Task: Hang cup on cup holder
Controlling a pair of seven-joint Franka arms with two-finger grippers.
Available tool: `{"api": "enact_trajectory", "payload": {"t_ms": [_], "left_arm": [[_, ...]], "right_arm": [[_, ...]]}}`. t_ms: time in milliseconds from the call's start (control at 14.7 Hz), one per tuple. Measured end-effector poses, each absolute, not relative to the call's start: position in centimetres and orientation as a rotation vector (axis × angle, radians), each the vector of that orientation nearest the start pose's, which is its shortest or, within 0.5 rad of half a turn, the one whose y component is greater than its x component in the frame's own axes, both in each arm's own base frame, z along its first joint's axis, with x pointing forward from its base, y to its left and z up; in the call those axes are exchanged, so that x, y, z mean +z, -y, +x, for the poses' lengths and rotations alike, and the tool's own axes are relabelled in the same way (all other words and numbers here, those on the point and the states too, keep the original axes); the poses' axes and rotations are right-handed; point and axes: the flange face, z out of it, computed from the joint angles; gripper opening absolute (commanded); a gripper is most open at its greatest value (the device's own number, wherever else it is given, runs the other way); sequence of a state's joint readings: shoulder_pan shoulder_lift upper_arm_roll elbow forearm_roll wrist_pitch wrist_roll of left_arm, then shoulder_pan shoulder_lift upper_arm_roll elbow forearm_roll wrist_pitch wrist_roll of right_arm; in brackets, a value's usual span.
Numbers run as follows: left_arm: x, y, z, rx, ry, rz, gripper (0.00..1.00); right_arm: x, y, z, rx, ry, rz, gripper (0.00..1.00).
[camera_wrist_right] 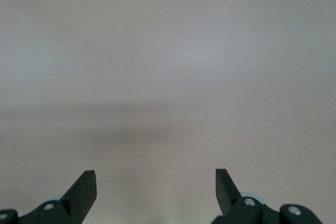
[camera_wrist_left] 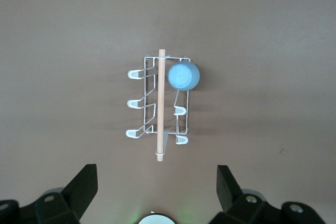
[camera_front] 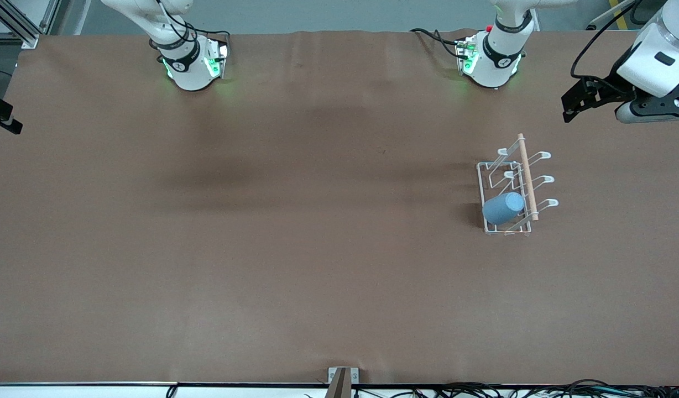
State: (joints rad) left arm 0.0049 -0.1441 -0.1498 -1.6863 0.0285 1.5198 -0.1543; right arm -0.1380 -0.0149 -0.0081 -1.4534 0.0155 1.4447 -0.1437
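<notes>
Cup [camera_front: 503, 208] hangs mouth-down on the camera-nearest prong of the cup holder [camera_front: 513, 190], toward the left arm's end of the brown surface [camera_front: 295, 232]; left gripper [camera_wrist_left: 156, 195] fingers spread wide, empty, raised above the surface's edge near the holder; right gripper [camera_wrist_right: 156, 192] fingers wide apart, empty, over bare surface, waiting.

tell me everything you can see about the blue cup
The cup is a small light-blue tapered tumbler with no handle, matte like plastic, its rim wider than its base. It hangs tilted, mouth down, over one prong of the white wire cup holder, at the holder's end nearer the front camera. No pincer touches it.
</notes>
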Motion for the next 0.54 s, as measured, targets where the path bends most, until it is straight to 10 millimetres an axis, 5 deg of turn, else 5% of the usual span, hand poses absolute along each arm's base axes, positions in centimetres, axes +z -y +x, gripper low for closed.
{"api": "enact_trajectory", "payload": {"t_ms": [544], "left_arm": [[64.3, 8.8, 49.7, 0.011, -0.032, -3.088, 1.0]], "right_arm": [[67.6, 7.6, 53.1, -0.011, -0.001, -3.127, 1.0]]}}
